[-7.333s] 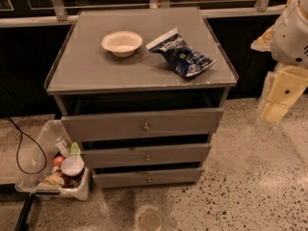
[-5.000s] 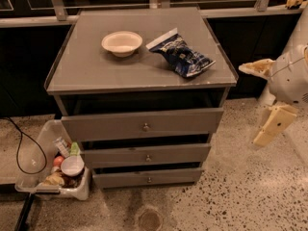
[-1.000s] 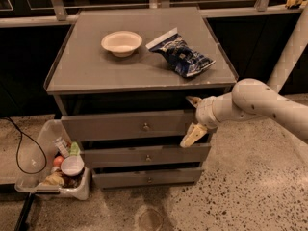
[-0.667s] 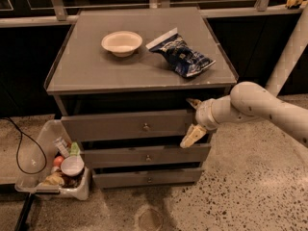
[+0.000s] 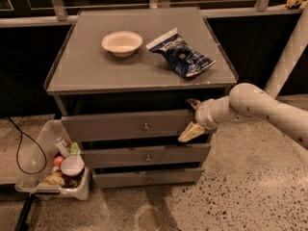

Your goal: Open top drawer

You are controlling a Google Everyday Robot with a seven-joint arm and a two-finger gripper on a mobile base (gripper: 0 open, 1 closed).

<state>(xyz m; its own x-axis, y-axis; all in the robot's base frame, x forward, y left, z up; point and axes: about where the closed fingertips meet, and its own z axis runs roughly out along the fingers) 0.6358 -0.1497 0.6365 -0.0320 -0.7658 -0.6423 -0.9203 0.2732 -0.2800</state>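
The top drawer (image 5: 115,126) is the widest grey front of three, with a small silver knob (image 5: 146,127) at its centre. It stands slightly forward of the cabinet frame, with a dark gap above it. My gripper (image 5: 191,118) is at the drawer front's right end, to the right of the knob. It is open. One finger (image 5: 194,103) is by the drawer's top edge and the other finger (image 5: 188,133) is by its bottom edge. I cannot tell whether they touch the drawer.
The middle drawer (image 5: 120,156) and bottom drawer (image 5: 120,179) are below. A white bowl (image 5: 121,42) and a blue snack bag (image 5: 182,57) lie on the cabinet top (image 5: 82,66). A bin of trash (image 5: 60,165) and a black cable (image 5: 19,148) are at the left.
My arm has swung from the right of the cabinet down and left to the top drawer's right end. Over the last second it has barely moved. The drawer has not moved.
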